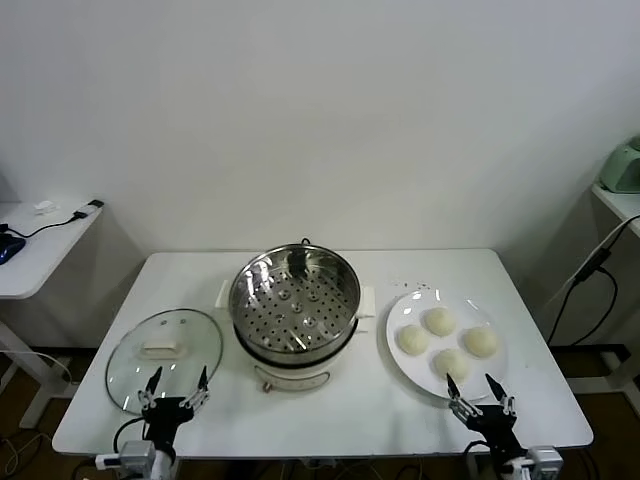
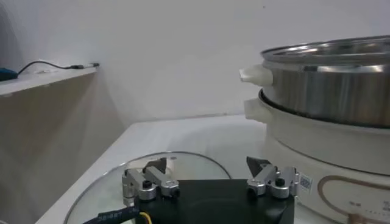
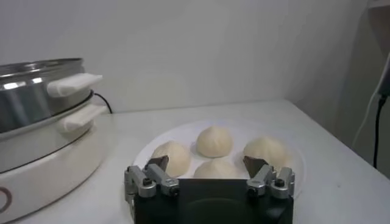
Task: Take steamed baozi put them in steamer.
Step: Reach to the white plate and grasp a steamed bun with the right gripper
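Fingers spread wide and empty on the right gripper point(image 1: 480, 389), low at the near edge of the white plate point(image 1: 402, 345). Four steamed baozi point(image 1: 446, 340) on that plate, the nearest partly hidden in the right wrist view. Left gripper point(image 1: 175, 385) fingers wide too, over the glass lid point(image 1: 130, 355). Steamer point(image 1: 295, 300) between lid and plate on the tabletop point(image 1: 360, 405), cut off in both wrist views.

No readable text anywhere tbh. Small sticker point(image 2: 305, 181) on steamer point(image 2: 329, 115) base, print too tiny to make out.
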